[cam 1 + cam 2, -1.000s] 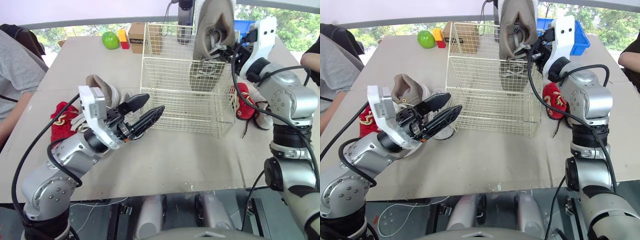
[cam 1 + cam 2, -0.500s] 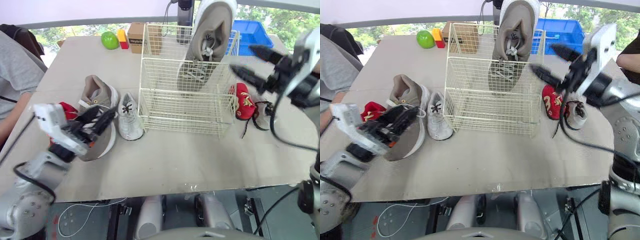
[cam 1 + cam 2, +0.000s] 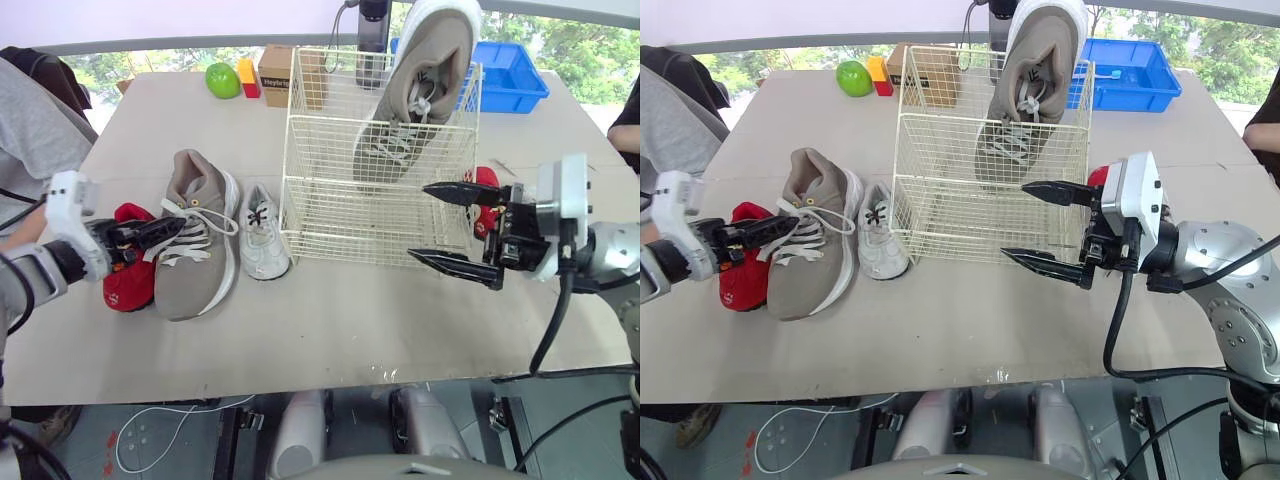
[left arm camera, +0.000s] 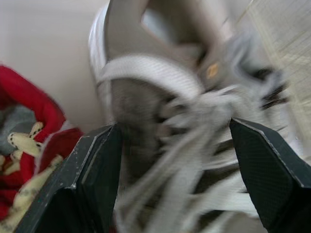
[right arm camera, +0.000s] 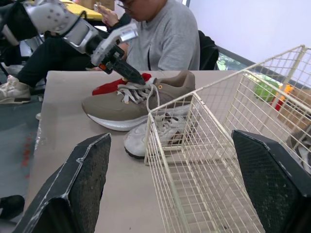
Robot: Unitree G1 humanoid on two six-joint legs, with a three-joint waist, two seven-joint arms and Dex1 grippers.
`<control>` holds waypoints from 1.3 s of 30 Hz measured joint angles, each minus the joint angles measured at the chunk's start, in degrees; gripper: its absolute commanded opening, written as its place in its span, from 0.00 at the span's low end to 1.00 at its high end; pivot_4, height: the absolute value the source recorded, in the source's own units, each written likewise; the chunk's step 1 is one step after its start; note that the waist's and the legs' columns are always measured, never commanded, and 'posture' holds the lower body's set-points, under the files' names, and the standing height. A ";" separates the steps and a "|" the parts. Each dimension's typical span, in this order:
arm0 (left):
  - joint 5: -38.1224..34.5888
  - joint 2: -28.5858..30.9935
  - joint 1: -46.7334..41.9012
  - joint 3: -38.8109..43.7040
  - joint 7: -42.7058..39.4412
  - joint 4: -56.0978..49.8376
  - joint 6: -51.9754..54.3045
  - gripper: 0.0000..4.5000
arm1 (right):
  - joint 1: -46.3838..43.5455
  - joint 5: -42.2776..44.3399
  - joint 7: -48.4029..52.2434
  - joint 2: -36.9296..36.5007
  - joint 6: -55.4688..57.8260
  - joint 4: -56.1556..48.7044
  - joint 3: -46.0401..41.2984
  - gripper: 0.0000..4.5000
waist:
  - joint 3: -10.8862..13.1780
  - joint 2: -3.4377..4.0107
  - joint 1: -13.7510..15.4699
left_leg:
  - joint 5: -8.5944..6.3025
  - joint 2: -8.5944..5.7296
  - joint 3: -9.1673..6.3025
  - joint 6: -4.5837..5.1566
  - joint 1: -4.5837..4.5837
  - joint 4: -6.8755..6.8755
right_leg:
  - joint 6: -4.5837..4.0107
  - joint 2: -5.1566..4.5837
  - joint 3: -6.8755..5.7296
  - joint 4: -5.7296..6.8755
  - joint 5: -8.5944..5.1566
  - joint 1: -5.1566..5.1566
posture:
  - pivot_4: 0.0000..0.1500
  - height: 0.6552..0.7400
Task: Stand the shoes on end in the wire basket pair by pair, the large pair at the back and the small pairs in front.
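The move ahead turns on the second large shoe [image 3: 200,270]. It lies on its sole on the surface [image 3: 350,320], left of the wire basket [image 3: 300,150]. Its long axis runs about parallel to the basket's left wall, heel toward the basket's back and toe toward its front. The left gripper [image 3: 160,230] meets it crosswise from the side away from the basket, fingers spread either side of the laces, so we judge this arm far the nearer. Its mate [image 3: 420,90] stands heel-up at the back of the basket, with open room beside it. A small white shoe [image 3: 262,235] lies between the large shoe and the basket, and a red shoe [image 3: 128,285] lies farther left. The right gripper [image 3: 418,221] hangs spread wide at the basket's front right corner, holding nothing. The lift must clear the basket's rim.
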 measured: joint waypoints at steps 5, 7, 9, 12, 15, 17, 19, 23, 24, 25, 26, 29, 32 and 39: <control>9.36 0.19 -10.11 -9.89 -6.35 9.71 -1.25 0.84 | 1.14 1.78 -2.41 -1.52 0.71 -3.32 -0.63 0.84 | 0.00 0.00 0.04 | 0.00 0.02 -0.02 0.00 0.01 -0.02 | 0.05 0.04 -0.01 0.03 0.03 -0.01 | 1.00 1.00; 11.13 1.06 -12.22 -11.45 -9.81 12.67 -1.16 0.84 | 2.05 3.17 -3.44 -2.52 1.17 -4.56 -1.44 0.84 | -0.01 -0.01 -0.03 | 0.00 0.04 -0.03 0.00 0.01 -0.01 | 0.03 0.04 -0.02 0.04 0.02 -0.01 | 1.00 1.00; 12.43 2.08 -13.47 -12.58 -13.54 14.99 -0.79 0.84 | 2.70 4.14 -4.45 -2.98 1.78 -5.20 -2.12 0.84 | -0.01 -0.01 -0.23 | 0.00 0.05 -0.02 0.00 0.00 -0.01 | 0.02 0.04 -0.01 0.04 0.01 -0.01 | 1.00 1.00; 15.24 3.58 -15.54 -14.82 -19.43 17.68 -0.23 0.84 | 3.38 5.49 -5.53 -3.85 1.96 -5.79 -2.48 0.84 | -0.01 -0.01 -0.27 | 0.00 0.05 -0.01 0.00 0.00 -0.01 | 0.01 0.04 0.00 0.03 0.00 -0.02 | 1.00 1.00; 17.61 3.52 -16.48 -16.72 -21.72 18.74 -0.57 0.84 | 3.63 6.05 -5.82 -4.34 1.95 -5.84 -2.59 0.84 | -0.01 -0.01 -0.17 | 0.00 0.05 0.00 0.01 -0.01 0.00 | 0.01 0.03 0.01 0.03 0.00 -0.02 | 1.00 1.00; 20.05 2.59 -17.29 -18.52 -22.80 18.74 -1.65 0.72 | 3.63 6.18 -6.02 -4.77 1.95 -5.83 -2.57 0.87 | -0.02 -0.01 -0.14 | 0.00 0.05 0.00 0.01 0.00 0.02 | 0.01 0.02 0.03 0.04 0.00 -0.01 | 1.00 1.00; 21.85 1.31 -17.71 -18.61 -22.41 18.94 -2.45 0.60 | 3.60 6.22 -6.21 -4.91 1.94 -5.83 -2.54 0.87 | -0.05 0.03 -0.06 | 0.00 0.04 0.00 0.01 0.01 0.04 | 0.02 0.01 0.05 0.06 0.01 0.00 | 1.00 1.00; 22.89 -1.84 -17.71 -15.93 -20.92 18.52 -1.66 0.18 | 3.63 6.72 -6.62 -6.17 2.03 -5.91 -2.54 0.87 | -0.11 0.12 0.95 | 0.00 0.04 0.01 0.03 -0.01 0.11 | 0.03 -0.06 0.05 0.05 0.01 0.04 | 1.00 1.00; 22.83 -2.15 -17.37 -15.16 -20.79 17.80 -1.30 0.12 | 3.65 6.85 -6.62 -6.43 2.02 -5.94 -2.55 0.87 | -0.11 0.11 1.21 | 0.00 0.04 0.01 0.03 -0.02 0.12 | 0.03 -0.07 0.07 0.04 0.01 0.04 | 1.00 1.00; 22.66 -2.18 -16.93 -14.52 -20.53 17.13 -0.83 0.11 | 3.66 6.99 -6.64 -6.54 2.03 -5.95 -2.55 0.87 | -0.12 0.09 1.26 | 0.00 0.04 0.00 0.03 -0.02 0.12 | 0.04 -0.09 0.07 0.03 0.01 0.05 | 1.00 1.00; 21.73 -2.37 -15.47 -12.34 -19.83 15.13 1.18 0.10 | 3.72 7.45 -6.73 -6.61 2.03 -6.01 -2.57 0.87 | -0.12 0.06 1.20 | 0.00 0.07 -0.03 0.03 -0.02 0.12 | 0.04 -0.09 0.12 0.02 0.02 0.04 | 1.00 1.00; 17.57 -4.10 -13.20 -5.72 -17.23 10.73 9.44 0.10 | 3.74 7.78 -6.99 -6.67 1.99 -5.84 -2.59 0.87 | 0.02 -0.16 1.15 | 0.00 0.11 -0.11 0.04 -0.10 0.12 | 0.15 -0.05 0.06 0.05 0.08 -0.01 | 1.00 1.00; 12.28 -5.02 -14.63 3.30 -14.31 6.13 16.32 0.10 | 3.57 7.80 -7.13 -6.52 1.83 -5.11 -2.56 0.87 | 0.09 -0.82 1.26 | 0.01 0.22 -0.29 0.02 -0.22 0.18 | 0.22 0.01 -0.21 0.07 0.12 -0.02 | 1.00 1.00; 4.83 -15.71 -36.34 14.53 -0.46 -3.02 18.53 0.10 | 1.02 7.79 -7.24 -4.64 0.80 -2.35 -1.85 0.87 | 0.07 -0.90 1.68 | 0.01 -0.03 -0.36 0.02 0.02 0.31 | 0.25 -0.07 -0.23 0.01 0.14 0.40 | 1.00 1.00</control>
